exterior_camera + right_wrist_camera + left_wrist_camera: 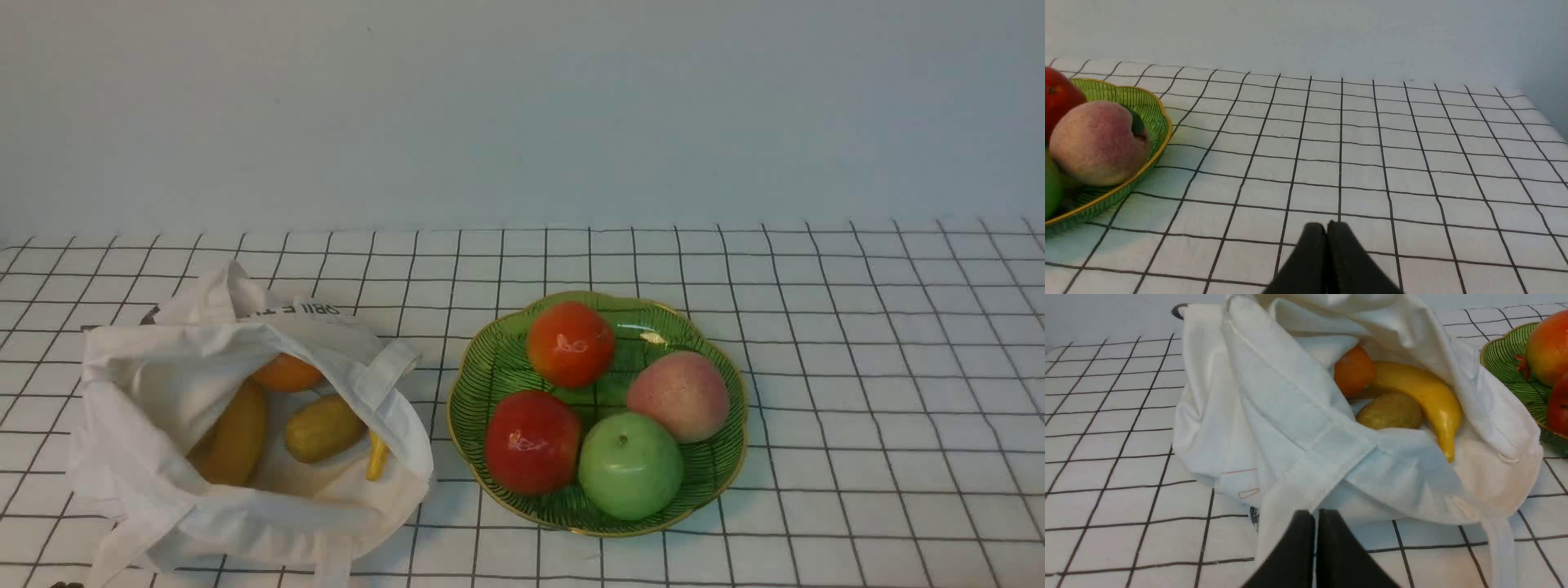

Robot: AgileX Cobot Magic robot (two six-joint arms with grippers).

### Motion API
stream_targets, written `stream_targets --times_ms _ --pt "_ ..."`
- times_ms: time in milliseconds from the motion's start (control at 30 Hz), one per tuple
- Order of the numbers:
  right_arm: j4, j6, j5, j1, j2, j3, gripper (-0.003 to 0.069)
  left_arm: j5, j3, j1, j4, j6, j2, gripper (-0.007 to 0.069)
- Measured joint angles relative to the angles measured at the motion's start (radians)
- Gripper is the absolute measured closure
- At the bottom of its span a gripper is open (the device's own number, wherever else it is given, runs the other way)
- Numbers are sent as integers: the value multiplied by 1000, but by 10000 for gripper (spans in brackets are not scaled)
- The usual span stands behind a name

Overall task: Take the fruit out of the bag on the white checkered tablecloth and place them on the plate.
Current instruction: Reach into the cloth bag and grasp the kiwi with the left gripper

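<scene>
By the look of it no fruit has been taken out: the olive-brown fruit (324,428), the orange one (286,373) and the long yellow ones (237,437) all lie inside the open bag (155,384). The bag slumps on the white checkered tablecloth (857,327) just left of the plate (490,367). The plate holds only four larger round fruits (571,344). Left of the plate, nearer the robot, the left end effector (1316,522) is closed and empty. The right end effector (1326,232), closed on nothing, hangs over bare cloth right of the plate. Every piece remains to be moved.
</scene>
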Motion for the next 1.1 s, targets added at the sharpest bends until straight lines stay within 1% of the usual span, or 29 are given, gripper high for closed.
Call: stream_targets --times_ms 333,500,700,767,800,833,967,1000,1067,1100 --pt "0 0 0 0 0 0 673 0 0 0 2 1 0 632" --pt "1 0 0 0 0 0 673 -6 0 1 58 33 0 632" --pt "1 0 0 0 0 0 673 -43 0 1 54 35 0 632" --pt "1 0 0 0 0 0 673 -61 0 1 20 28 0 632" --pt "1 0 0 0 0 0 673 -75 0 1 -30 24 0 632" --pt "1 0 0 0 0 0 673 -77 0 1 -30 22 0 632" --pt "1 0 0 0 0 0 673 -136 0 1 -234 -13 0 632" --pt "1 0 0 0 0 0 673 -156 0 1 -303 -28 0 632" --pt "1 0 0 0 0 0 673 -178 0 1 -380 -37 0 632" --pt "1 0 0 0 0 0 673 -216 0 1 -450 -44 0 632"
